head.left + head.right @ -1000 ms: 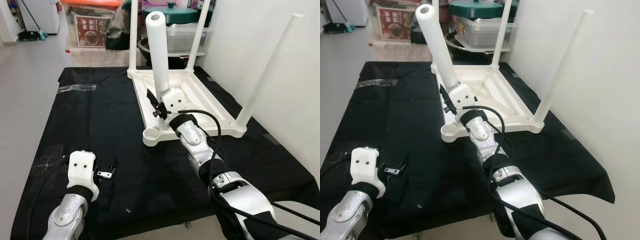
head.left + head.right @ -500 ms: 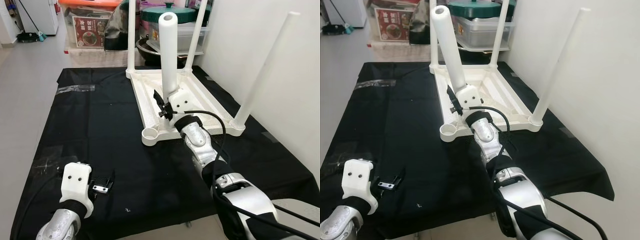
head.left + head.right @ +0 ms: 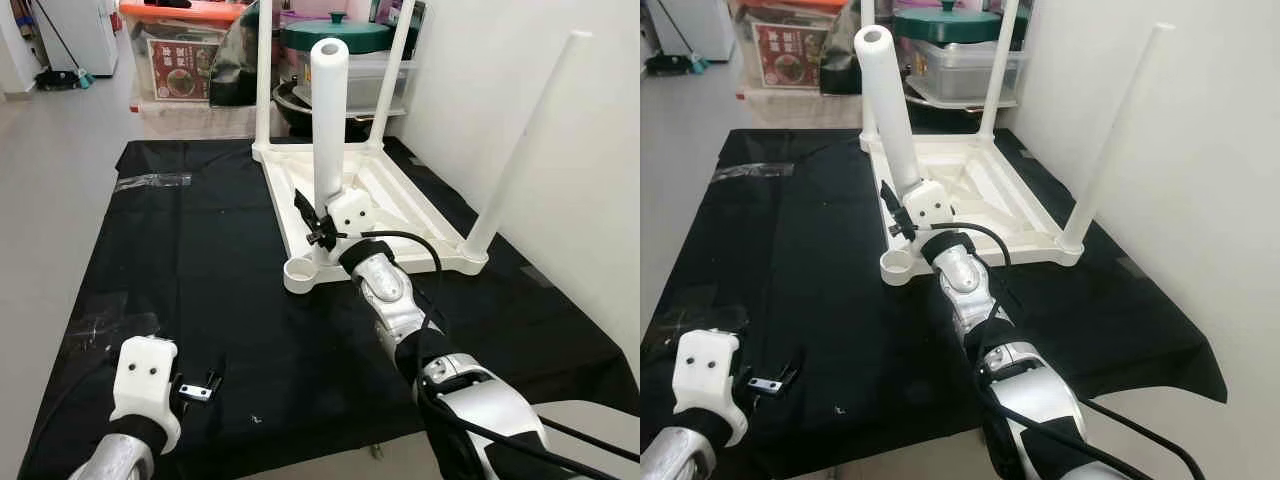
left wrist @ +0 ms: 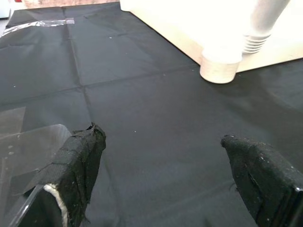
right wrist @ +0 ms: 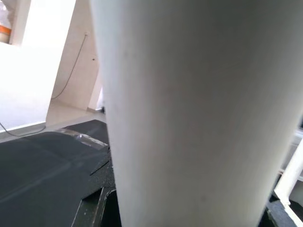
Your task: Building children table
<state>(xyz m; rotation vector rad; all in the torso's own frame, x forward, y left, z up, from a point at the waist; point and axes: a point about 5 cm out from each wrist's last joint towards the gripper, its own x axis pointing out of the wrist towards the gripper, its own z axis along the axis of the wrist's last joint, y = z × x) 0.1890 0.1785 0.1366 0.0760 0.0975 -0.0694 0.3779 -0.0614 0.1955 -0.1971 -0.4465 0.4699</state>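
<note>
I see the white table [image 3: 380, 195] lying upside down on the black cloth [image 3: 200, 250] that covers a raised platform, close to the white wall [image 3: 520, 90]. Three legs already stand upright in their corners: two at the far end [image 3: 264, 70] and one at the near corner beside the wall [image 3: 520, 150].

The right gripper [image 3: 318, 222] is clamped around the lower end of the fourth leg [image 3: 327, 120]. I hold this leg nearly upright above the underside of the table, just behind the empty corner socket [image 3: 299, 270]. In the head views the bottom end of the leg is hidden by the gripper housing, so I cannot tell whether it touches the table. The right wrist view adds little: the white leg [image 5: 189, 109] sits directly against the lens, with a strip of cloth and wall to one side.

The left gripper [image 3: 195, 390] hovers low over the cloth at my near left, well apart from the table. Its fingers [image 4: 78, 165] stand wide apart and hold nothing. The left wrist view supplies what the head views hide: the empty socket [image 4: 218, 71] appears as a short open ring at the table corner, and the ribbed lower end of the held leg [image 4: 258, 40] is just behind it. A clear plastic sheet [image 4: 28, 146] lies on the cloth beside one finger.

Storage boxes and a green-lidded pot [image 3: 335, 35] stand beyond the cloth.
</note>
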